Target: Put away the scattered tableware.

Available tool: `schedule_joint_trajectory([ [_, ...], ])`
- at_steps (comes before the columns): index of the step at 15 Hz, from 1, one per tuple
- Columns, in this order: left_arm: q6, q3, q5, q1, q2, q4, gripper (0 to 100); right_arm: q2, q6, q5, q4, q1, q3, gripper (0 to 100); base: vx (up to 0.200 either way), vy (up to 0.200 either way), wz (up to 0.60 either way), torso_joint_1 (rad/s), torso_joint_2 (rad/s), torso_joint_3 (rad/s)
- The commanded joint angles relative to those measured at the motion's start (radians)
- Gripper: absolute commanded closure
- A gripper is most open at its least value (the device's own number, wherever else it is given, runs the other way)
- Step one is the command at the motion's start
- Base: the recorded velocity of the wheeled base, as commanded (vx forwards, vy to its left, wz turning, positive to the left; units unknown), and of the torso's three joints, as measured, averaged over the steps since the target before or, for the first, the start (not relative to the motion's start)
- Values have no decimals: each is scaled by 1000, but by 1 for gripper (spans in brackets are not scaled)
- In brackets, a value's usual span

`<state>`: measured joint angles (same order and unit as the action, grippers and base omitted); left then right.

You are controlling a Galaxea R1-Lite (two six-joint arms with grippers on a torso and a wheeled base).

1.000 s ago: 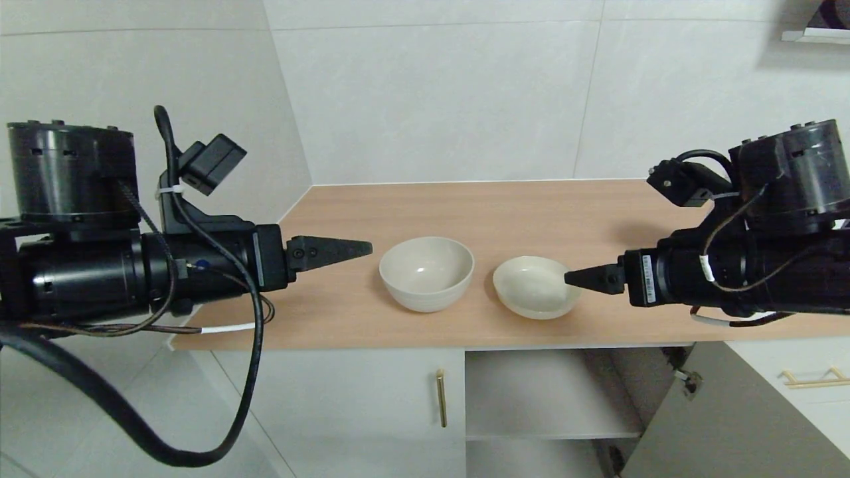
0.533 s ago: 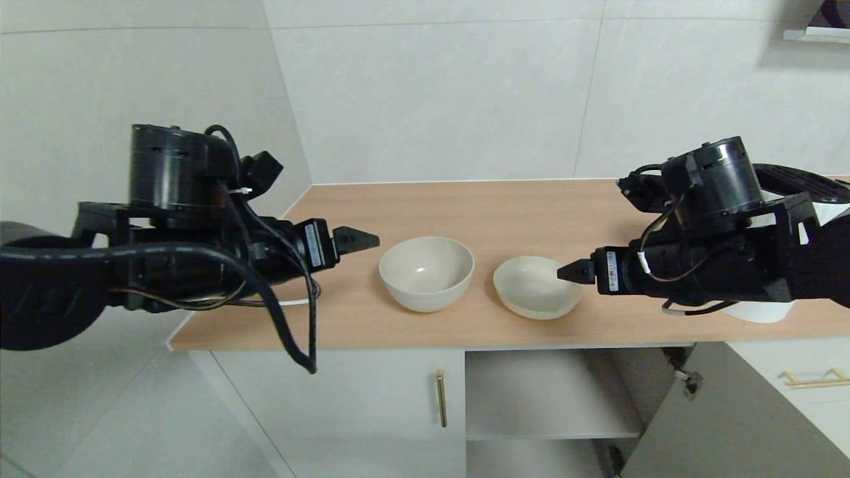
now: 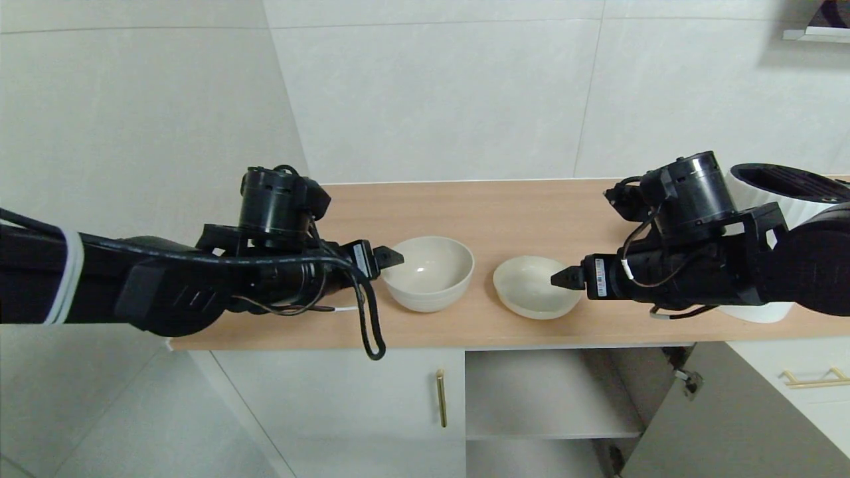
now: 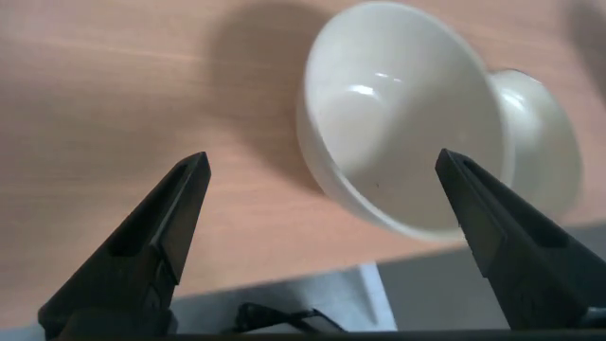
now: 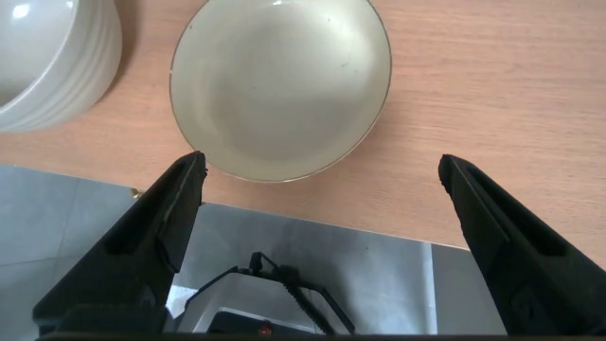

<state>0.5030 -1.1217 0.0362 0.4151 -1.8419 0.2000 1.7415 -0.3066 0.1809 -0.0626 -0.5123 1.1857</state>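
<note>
Cream-glazed tableware, two pieces, both on the wooden tabletop (image 3: pixel 505 212). Records a deep bowl (image 3: pixel 427 272) upright near the front edge. Records a shallow bowl (image 3: pixel 536 287) just beside it on the robot's right, not touching it, also upright. Finds neither piece lifted and neither gripped.

Places the left gripper (image 3: pixel 392 257) at the deep bowl's left rim, fingers spread wide and holding nothing. Cannot confirm contact with the rim. Places the right gripper (image 3: pixel 561 279) at the shallow bowl's rim on the side away from the deep bowl, likewise spread wide and holding nothing.

Notes an open cabinet shelf (image 3: pixel 531 392) below the tabletop, down and to the right of the deep bowl. Judges it the likely destination, without proof.

Rates the task as barely begun: grippers in position, but both grasps, both lifts and both placements outstanding.
</note>
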Motion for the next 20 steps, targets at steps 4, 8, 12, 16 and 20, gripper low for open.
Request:
schedule_joint_trajectory([
  [4, 66, -30, 8, 21, -71, 4, 0, -2, 0, 0, 0, 0, -3, 0, 0, 0, 0, 0, 0, 0],
  [8, 66, -30, 11, 24, -72, 4, 0, -2, 0, 0, 0, 0, -3, 0, 0, 0, 0, 0, 0, 0],
  [12, 65, -30, 16, 31, -74, 4, 100, -3, 0, 0, 0, 0, -3, 0, 0, 0, 0, 0, 0, 0],
  [16, 68, -30, 24, 33, -76, 4, 100, -7, 0, 0, 0, 0, -3, 0, 0, 0, 0, 0, 0, 0],
  [20, 68, -30, 25, 34, -68, 4, 100, -8, 0, 0, 0, 0, -3, 0, 0, 0, 0, 0, 0, 0],
])
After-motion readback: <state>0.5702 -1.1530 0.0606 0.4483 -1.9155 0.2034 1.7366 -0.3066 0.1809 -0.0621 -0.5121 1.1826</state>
